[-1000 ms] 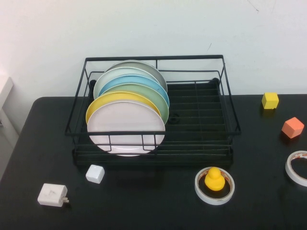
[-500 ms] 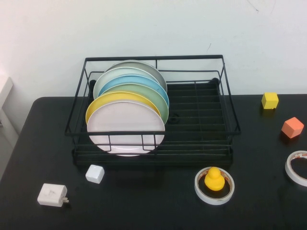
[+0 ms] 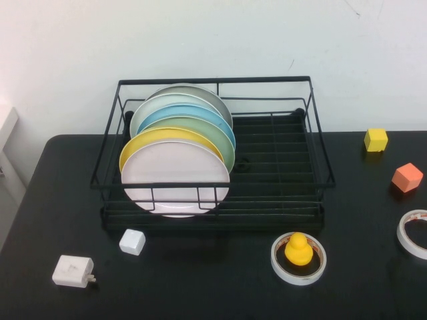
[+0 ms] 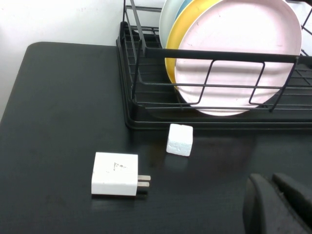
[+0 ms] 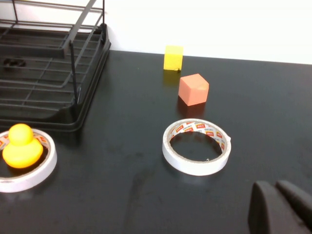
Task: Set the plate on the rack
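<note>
Already the plate (image 3: 175,175) stands in the rack (image 3: 313,127); both claws (image 4: 280,204) (image 5: 282,207) closed.

A: How much of the left gripper (image 4: 279,204) shows?
B: Only dark fingertips at the left wrist view's edge, and the right gripper (image 5: 282,207) likewise; neither appears from above.

A: The plates?
B: The pink plate (image 3: 175,177) covers most of the yellow plate (image 3: 148,139); the back ones show only rims.

A: And the tape roll (image 3: 413,233)?
B: Cut off at the table's right.
</note>
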